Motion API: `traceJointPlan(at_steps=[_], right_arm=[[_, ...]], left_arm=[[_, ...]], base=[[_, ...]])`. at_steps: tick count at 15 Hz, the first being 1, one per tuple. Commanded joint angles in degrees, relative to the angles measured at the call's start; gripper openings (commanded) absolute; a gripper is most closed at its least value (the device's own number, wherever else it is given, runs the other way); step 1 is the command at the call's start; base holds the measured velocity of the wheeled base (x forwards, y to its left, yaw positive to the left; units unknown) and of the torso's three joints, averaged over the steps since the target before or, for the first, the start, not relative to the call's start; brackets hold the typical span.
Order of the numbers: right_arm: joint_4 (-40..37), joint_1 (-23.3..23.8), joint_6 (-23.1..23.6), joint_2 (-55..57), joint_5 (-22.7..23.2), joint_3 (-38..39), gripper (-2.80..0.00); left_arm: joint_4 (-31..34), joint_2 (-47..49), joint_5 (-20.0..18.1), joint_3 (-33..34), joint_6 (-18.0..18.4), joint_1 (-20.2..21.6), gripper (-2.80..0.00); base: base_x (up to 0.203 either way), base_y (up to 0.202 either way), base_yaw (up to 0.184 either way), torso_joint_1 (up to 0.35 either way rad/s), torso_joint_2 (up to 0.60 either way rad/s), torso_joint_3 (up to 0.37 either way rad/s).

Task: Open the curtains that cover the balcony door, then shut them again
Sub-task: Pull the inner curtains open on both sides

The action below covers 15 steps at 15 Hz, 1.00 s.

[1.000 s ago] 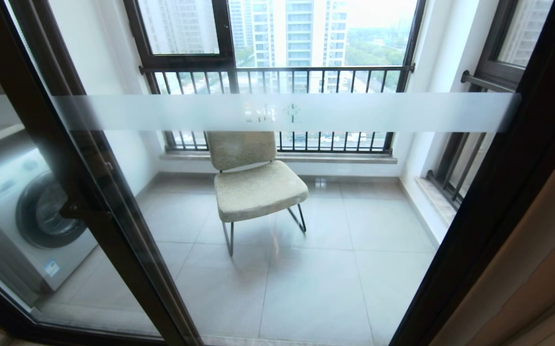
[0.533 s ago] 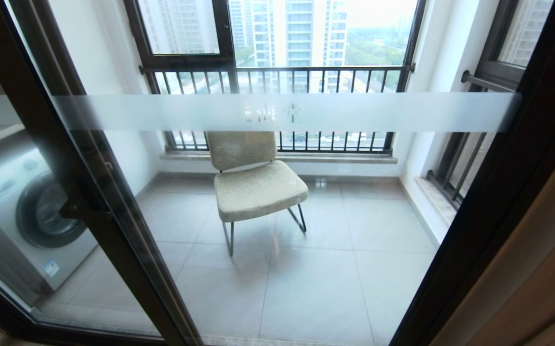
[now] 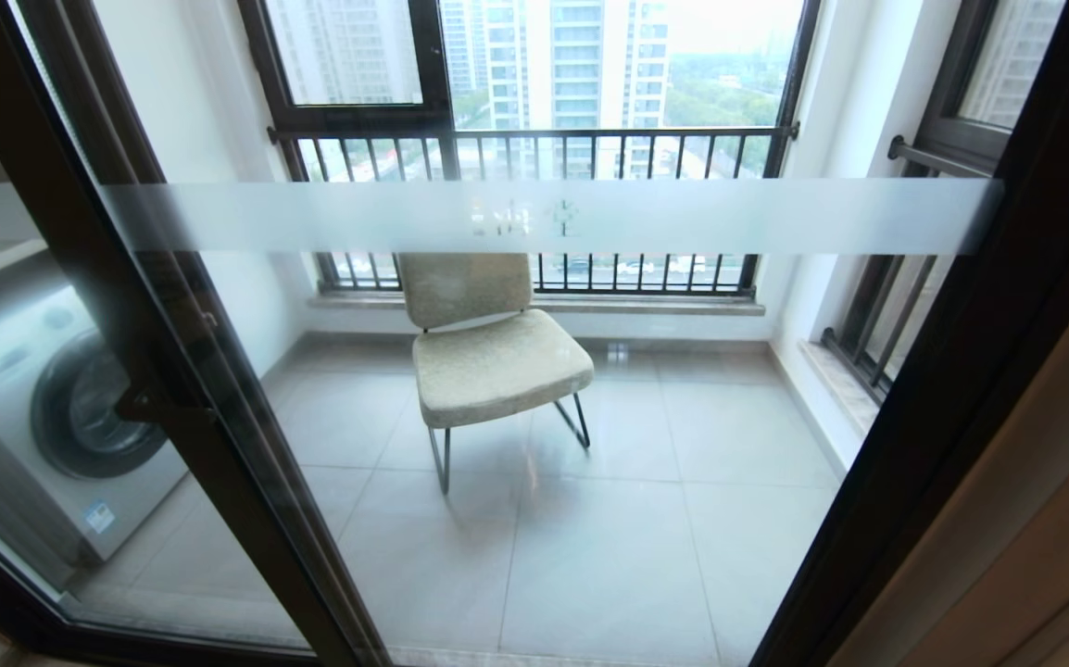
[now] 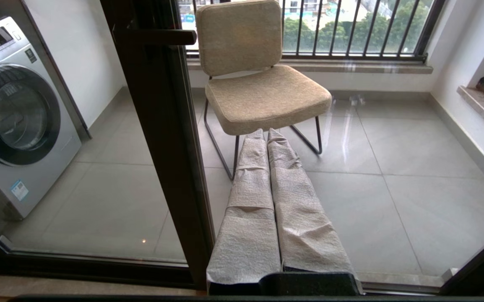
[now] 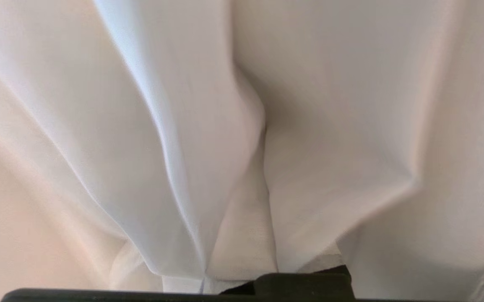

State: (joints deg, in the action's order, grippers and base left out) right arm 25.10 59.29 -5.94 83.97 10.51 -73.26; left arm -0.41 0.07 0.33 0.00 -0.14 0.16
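The balcony door [image 3: 942, 389] stands uncovered in the head view, its dark frames and frosted band [image 3: 683, 218] in full sight. The curtains show there only as a cream-beige strip [image 3: 1053, 519] at the right edge. In the right wrist view the white sheer layer of the curtains [image 5: 330, 105] fills the picture. My right gripper [image 5: 266, 138] is shut on a fold of it, and the cloth drapes over one finger. My left gripper [image 4: 266, 132] is parked and shut, empty, its wrapped fingers pointing at the glass beside the door's middle post [image 4: 162, 147]. Neither arm is in the head view.
Behind the glass, a beige chair [image 3: 488, 352] stands on the tiled balcony floor and a washing machine [image 3: 44, 408] sits at the left. Black-railed windows [image 3: 534, 148] close the far side. The door's handle [image 4: 154, 37] juts from the middle post.
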Motion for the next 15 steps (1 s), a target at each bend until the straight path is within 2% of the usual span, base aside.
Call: traceJointPlan(at_steps=[1,7,12,13,15], right_arm=[[0.2,-2.1,-0.1,-5.2,2.6,1.7,-2.8],[1.0,-12.1,-0.3,-10.0,4.8,5.7,-2.8],[1.0,-12.9,-0.2,-10.1,4.8,6.9,-2.8],[1.0,-12.9,-0.2,-10.2,4.8,7.3,0.0],[1.0,-12.9,0.0,-11.3,4.7,9.1,0.0]], left_arm=[[-0.1,0.0,0.0,0.0,0.0,0.0,-2.8],[0.0,0.0,0.0,0.0,0.0,0.0,-2.8],[0.0,0.0,0.0,0.0,0.0,0.0,-2.8],[0.0,0.0,0.0,0.0,0.0,0.0,-2.8],[-0.1,0.0,0.0,0.0,0.0,0.0,-2.8]], base=[[0.0,0.0,0.0,0.0,0.0,0.0],[0.0,0.0,0.0,0.0,0.0,0.0],[0.0,0.0,0.0,0.0,0.0,0.0],[0.0,0.0,0.0,0.0,0.0,0.0],[0.0,0.0,0.0,0.0,0.0,0.0]])
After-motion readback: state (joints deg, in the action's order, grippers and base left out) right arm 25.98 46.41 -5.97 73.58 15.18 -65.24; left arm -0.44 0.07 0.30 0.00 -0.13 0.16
